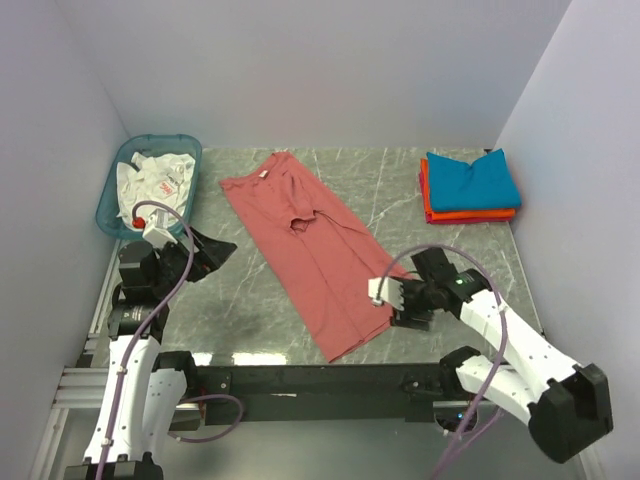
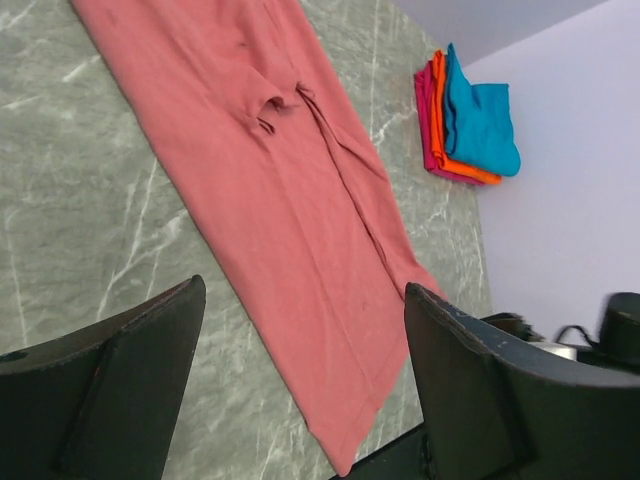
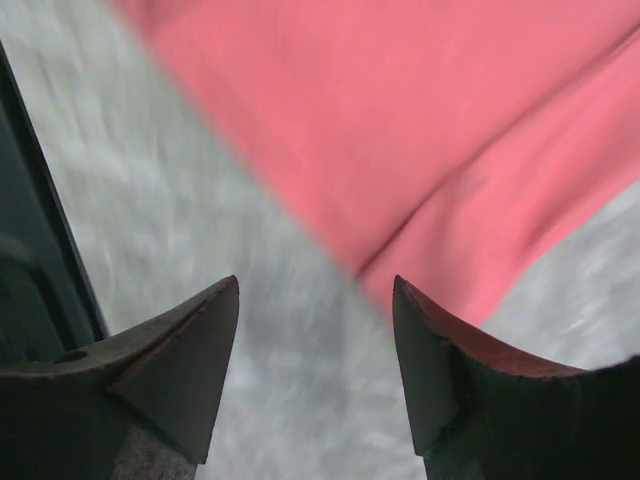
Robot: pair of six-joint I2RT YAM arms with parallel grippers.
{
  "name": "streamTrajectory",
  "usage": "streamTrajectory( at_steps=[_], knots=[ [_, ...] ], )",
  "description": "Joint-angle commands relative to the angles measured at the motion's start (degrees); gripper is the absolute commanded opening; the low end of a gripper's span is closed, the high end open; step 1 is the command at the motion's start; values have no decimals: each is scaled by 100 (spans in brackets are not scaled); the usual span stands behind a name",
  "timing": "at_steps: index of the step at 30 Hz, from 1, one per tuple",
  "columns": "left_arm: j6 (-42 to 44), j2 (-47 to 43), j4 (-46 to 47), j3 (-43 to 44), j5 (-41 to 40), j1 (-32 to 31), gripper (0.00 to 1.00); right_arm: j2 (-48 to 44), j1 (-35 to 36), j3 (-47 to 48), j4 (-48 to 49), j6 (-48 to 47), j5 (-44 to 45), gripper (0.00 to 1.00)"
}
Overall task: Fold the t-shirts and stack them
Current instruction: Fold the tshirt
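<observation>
Black metal rail (image 1: pixel 300 380): runs along the near edge of the worktop (image 1: pixel 400 190), a hard grey-green slab with pale marble-like veins.

Right hand (image 3: pixel 315 285): dark, wedge-shaped fingers are held apart with nothing gripped. It is placed over the near right edge of the dusty-red t-shirt (image 1: pixel 310 250). The right wrist view is blurred, so contact with the cloth cannot be determined.

Left hand (image 2: pixel 302 295): fingers are likewise spread wide and empty. It is positioned at the near left, apart from the red cloth. Only the inner faces of the fingers are shown; their bases are cut off by the frame.

Dusty-red t-shirt: soft matte cloth, laid flat as a long narrow band running diagonally from the far left to the near right across the middle of the worktop. A small white label (image 1: pixel 265 177) is seen at the far neck end. A puckered flap and a long raised crease are noted near its middle. The near corner reaches almost to the rail.

Far right corner: a squared stack of folded shirts, with the teal-blue t-shirt (image 1: pixel 475 180) on top of the orange t-shirt (image 1: pixel 470 213). A magenta edge is visible beneath in the left wrist view; the item cannot be identified.

Far left: a translucent teal plastic basket (image 1: pixel 108 205) holding crumpled white cloth (image 1: pixel 150 180), partly hidden by the left arm.
</observation>
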Motion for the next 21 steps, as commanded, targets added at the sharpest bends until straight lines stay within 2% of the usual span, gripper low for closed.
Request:
streamTrajectory(
  at_steps=[1,3,7,21],
  knots=[
    [23,17,374,115,317,-16,86,-202,-675,-394,-420,-1511,89,67],
    [14,-9,392,80,353,-16,86,-63,-1124,-508,-315,-1765,142,62],
    [-21,-80,366,-61,405,-8,86,560,-1652,-456,-156,-2030,36,45],
    [41,-71,295,-105,511,-8,86,966,-1749,53,-130,-2188,-763,43]
  ],
)
